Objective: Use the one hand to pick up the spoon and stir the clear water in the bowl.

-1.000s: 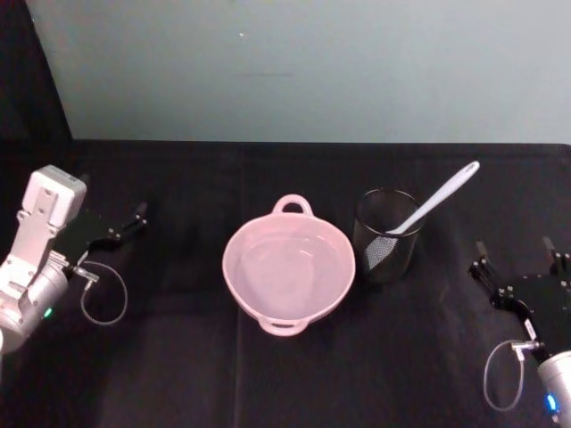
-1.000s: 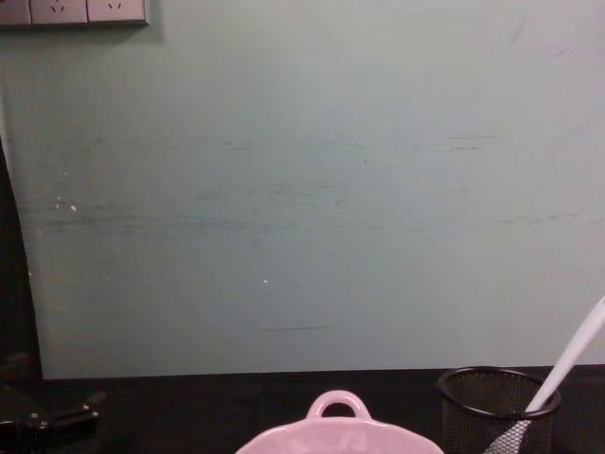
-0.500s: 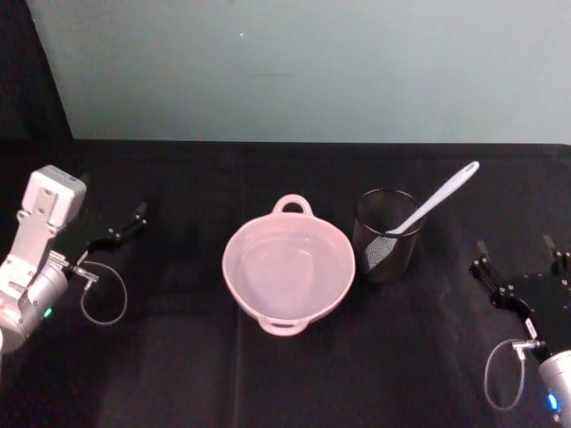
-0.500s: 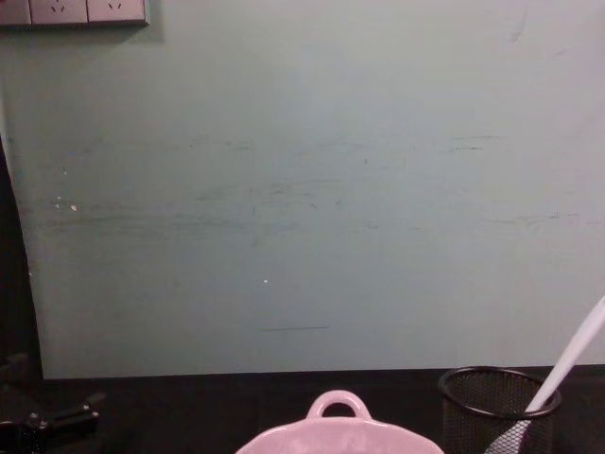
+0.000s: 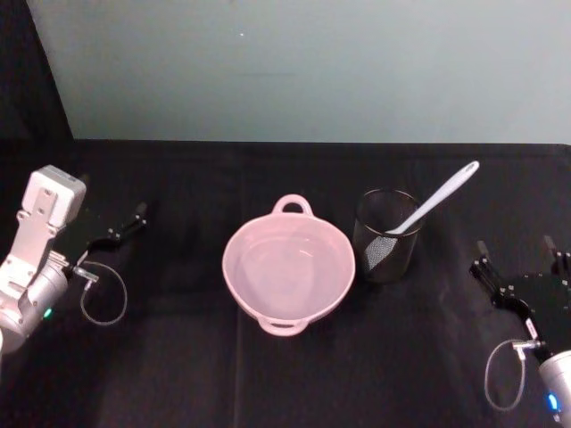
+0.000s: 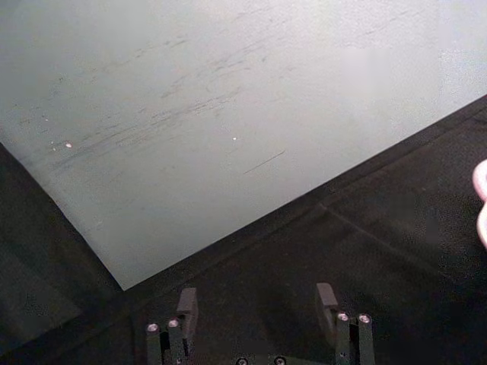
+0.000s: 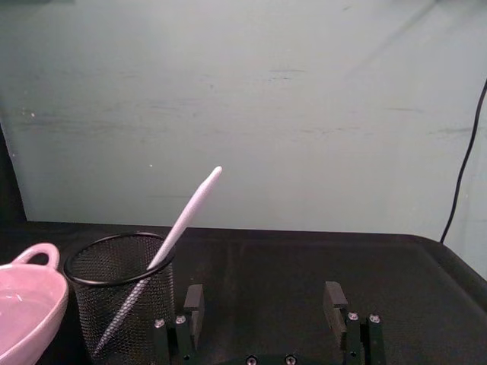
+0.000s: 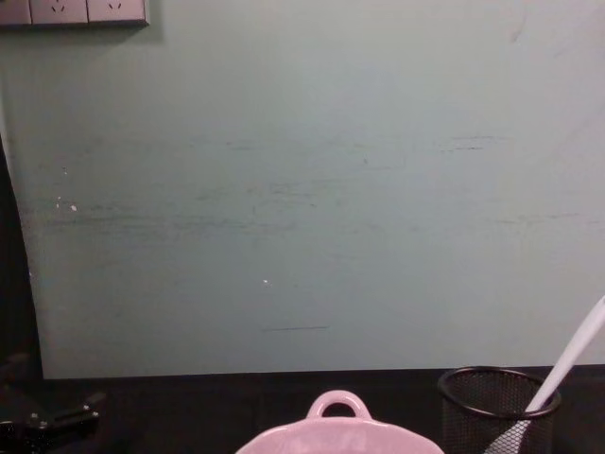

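Observation:
The pale pink bowl (image 5: pixel 234 254) with clear water stands mid-table, its loop handle toward the wall; it also shows in the chest view (image 8: pixel 337 437) and the right wrist view (image 7: pixel 27 308). Just right of it is a black mesh cup (image 5: pixel 385 239) (image 7: pixel 122 293). The white spoon (image 5: pixel 437 198) (image 7: pixel 186 213) (image 8: pixel 573 363) leans in the cup, handle up and to the right. My right gripper (image 5: pixel 516 248) (image 7: pixel 263 300) stands open near the table's right side, right of the cup and apart from it. Far left, my left gripper (image 5: pixel 114 200) (image 6: pixel 257 304) is open and holds nothing.
A black cloth (image 5: pixel 178 357) covers the table, and a pale green wall (image 5: pixel 294 71) rises at its far edge. Thin cable loops (image 5: pixel 103 294) (image 5: pixel 504 374) hang by the left wrist and the right wrist. Wall sockets (image 8: pixel 76 11) sit high on the left.

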Robot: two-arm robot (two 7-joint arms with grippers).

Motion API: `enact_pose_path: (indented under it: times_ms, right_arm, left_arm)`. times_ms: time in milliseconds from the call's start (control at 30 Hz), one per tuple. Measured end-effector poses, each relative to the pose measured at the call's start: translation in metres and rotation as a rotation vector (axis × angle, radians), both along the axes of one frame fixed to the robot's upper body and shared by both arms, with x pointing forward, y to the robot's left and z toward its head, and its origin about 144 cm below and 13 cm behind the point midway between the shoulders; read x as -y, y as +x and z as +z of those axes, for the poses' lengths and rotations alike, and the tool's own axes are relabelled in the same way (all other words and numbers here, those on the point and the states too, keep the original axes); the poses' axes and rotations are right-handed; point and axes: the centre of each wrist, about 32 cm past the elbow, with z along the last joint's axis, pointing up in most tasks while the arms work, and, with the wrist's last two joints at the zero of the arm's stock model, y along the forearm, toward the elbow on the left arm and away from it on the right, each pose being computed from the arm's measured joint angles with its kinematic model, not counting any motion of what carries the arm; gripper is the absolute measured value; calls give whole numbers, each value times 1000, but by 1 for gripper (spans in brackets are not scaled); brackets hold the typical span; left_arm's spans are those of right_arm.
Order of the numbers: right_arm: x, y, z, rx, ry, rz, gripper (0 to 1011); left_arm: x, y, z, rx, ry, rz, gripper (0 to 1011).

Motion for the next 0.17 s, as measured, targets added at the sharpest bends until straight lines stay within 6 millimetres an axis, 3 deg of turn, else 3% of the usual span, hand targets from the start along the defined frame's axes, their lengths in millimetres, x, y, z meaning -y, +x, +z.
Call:
enact_pose_path:
  times_ms: [167]
  right_arm:
    - [0,0,0,0,0,0,1003]
  left_arm:
    - [0,0,0,0,0,0,1012]
